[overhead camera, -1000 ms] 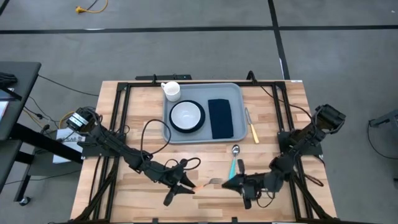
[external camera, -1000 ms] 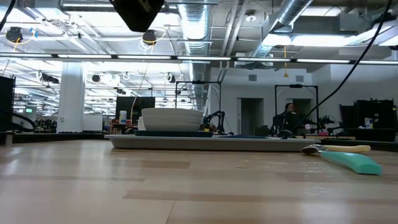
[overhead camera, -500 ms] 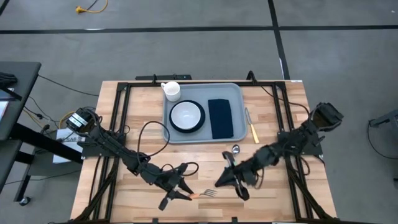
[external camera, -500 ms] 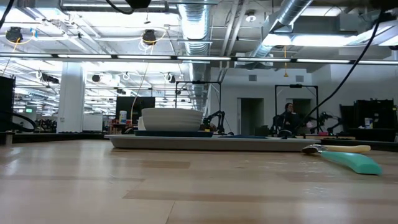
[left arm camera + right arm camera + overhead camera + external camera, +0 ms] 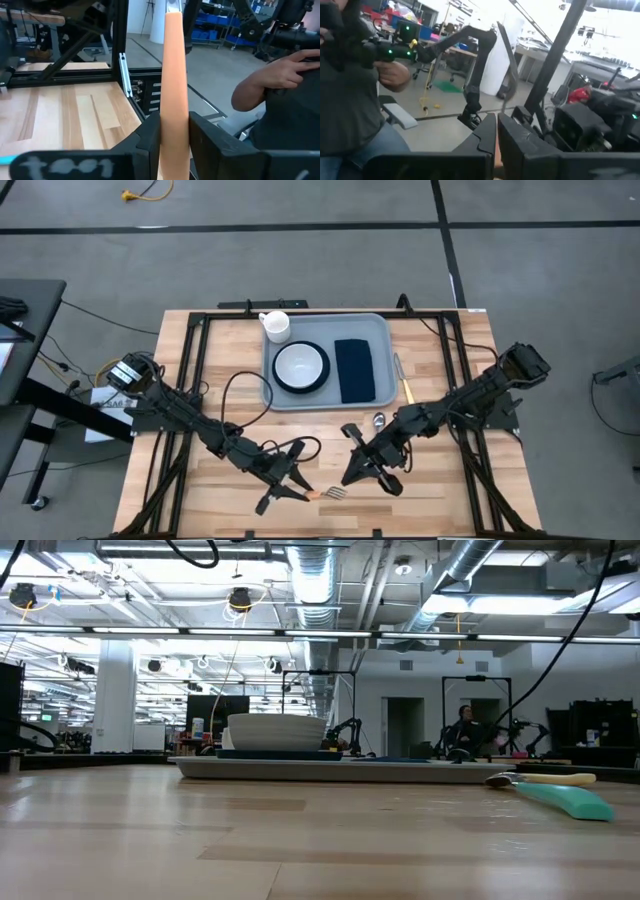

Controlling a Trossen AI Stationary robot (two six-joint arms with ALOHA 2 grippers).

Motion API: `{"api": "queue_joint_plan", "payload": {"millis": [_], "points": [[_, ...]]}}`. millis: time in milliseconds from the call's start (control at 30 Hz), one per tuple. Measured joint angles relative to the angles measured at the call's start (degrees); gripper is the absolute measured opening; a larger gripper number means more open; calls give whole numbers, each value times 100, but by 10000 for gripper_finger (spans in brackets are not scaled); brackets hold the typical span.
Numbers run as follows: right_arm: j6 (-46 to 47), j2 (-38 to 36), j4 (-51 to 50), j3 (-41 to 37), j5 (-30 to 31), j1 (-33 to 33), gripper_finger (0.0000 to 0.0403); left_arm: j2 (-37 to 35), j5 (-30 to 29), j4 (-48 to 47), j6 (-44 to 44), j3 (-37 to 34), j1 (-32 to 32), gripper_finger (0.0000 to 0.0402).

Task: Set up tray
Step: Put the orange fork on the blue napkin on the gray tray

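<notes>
Left gripper (image 5: 298, 494) clamps the orange-handled fork (image 5: 326, 493), likely bound for the tray (image 5: 380, 330); right gripper (image 5: 352, 472) beside it looks closed on nothing.

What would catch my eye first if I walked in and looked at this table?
Probably the two dark arms meeting at the table's near edge: the left gripper is clamped on an orange-handled fork, with the right gripper close beside it. Behind them lies the grey-blue tray, holding a white bowl on a dark plate and a navy napkin, with a white mug at its far corner.
</notes>
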Motion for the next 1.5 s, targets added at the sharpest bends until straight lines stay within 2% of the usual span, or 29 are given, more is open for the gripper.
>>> {"api": "queue_joint_plan", "payload": {"millis": [100,267,400,600,833,1333,1500], "points": [[-80,0,7,107,96,62,37,0,20,22,2,0,9,68],[-273,0,-24,176,741,152,104,0,39,37,3,0,4,68],[-301,0,-21,267,850,139,148,0,37,34,2,0,4,68],[-468,0,-57,480,844,193,175,0,37,28,2,0,4,68],[-461,0,-81,623,667,190,156,0,33,19,2,0,4,68],[-461,0,-83,673,343,190,70,0,-26,17,4,0,21,69],[-456,0,-83,673,257,190,61,0,-37,17,4,0,39,69]]}}
